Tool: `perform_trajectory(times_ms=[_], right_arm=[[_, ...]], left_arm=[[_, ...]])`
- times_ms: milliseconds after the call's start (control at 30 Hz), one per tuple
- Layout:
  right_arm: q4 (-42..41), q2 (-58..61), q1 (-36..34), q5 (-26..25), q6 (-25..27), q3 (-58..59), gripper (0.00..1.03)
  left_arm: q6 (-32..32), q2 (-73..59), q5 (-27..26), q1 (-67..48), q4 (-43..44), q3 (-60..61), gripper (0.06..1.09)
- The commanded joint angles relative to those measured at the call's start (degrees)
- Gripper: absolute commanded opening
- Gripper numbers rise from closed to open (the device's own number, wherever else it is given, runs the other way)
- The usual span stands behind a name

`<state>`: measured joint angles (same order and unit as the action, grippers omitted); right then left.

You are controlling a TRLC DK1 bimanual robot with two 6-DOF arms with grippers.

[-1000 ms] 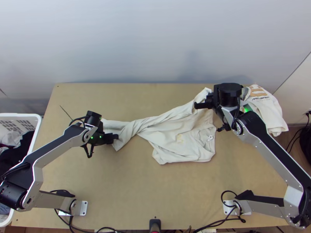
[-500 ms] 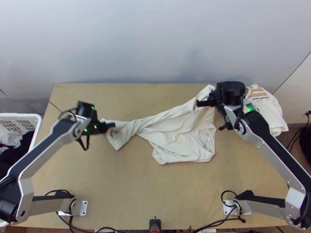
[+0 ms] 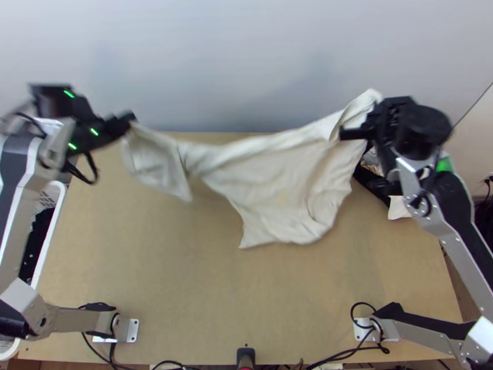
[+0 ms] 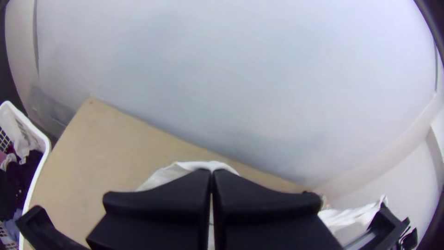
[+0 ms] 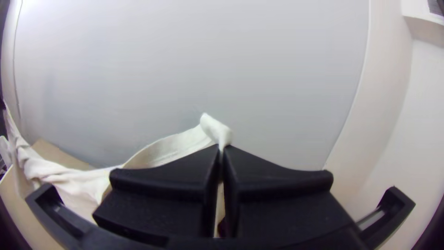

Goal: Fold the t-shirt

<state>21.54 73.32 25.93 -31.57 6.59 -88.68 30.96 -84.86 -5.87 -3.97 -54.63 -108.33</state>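
We judge the step in hand to be opening the shirt (image 3: 277, 179) out between both arms, so that it can be laid flat for folding. It is slung between the grippers over the far part of the table (image 3: 154, 271), with its body drooping nearer the right side; whether its lowest edge touches the wood we cannot tell.

Our left gripper (image 3: 131, 117) has its fingers pressed together on one end of the shirt. Our right gripper (image 3: 342, 133) is likewise closed on the other end, and in the right wrist view a short tip of fabric pokes up past the fingers. Which parts of the shirt these are, we cannot say.

The cloth narrows and looks twisted nearer the left grip, with a loose flap hanging there. To do this well, we should keep both grips firm, draw the upper edge level without straining it, and let the twist fall out before lowering. Then we want to set the hanging edge down first and ease the rest toward the bases, well away from the basket (image 3: 52, 228). Lowered with the twist in, it would likely need regrasping.
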Motion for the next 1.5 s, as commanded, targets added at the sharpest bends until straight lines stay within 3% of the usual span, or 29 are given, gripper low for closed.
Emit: perform_trajectory(times_ms=[0,100,367,500,733,1167,1300,1467], right_arm=[[-12.8,-4.1,2.1,-8.6,14.3,-1.9,0.03],[-22.9,-5.8,2.4,-11.3,22.6,-0.4,0.03],[-33.1,-8.5,3.6,-14.1,31.1,1.8,0.03],[-43.0,-11.2,7.4,-14.1,43.1,4.1,0.03],[-46.6,-17.4,8.3,-13.3,51.6,6.4,0.03],[-48.1,-23.9,8.2,-12.8,57.1,7.1,0.03],[-47.7,-26.1,8.8,-13.7,56.9,10.5,0.03],[-47.2,-27.7,14.4,-17.9,57.0,15.6,0.03]], left_arm=[[2.2,-3.2,0.7,3.5,-4.1,-25.3,0.10],[1.8,0.1,1.8,3.0,-1.7,-25.3,0.10],[0.7,5.8,1.2,1.9,-3.4,-20.2,0.10],[-1.8,9.3,0.9,0.8,-3.7,-20.2,0.10],[-3.0,11.0,0.9,4.9,-4.5,-20.1,0.10],[-4.7,17.5,0.8,0.5,-11.6,-19.6,0.10],[-5.0,23.3,0.3,-5.7,-15.3,-9.8,0.10],[-7.9,29.4,-2.5,-12.2,-17.9,3.8,0.10]])
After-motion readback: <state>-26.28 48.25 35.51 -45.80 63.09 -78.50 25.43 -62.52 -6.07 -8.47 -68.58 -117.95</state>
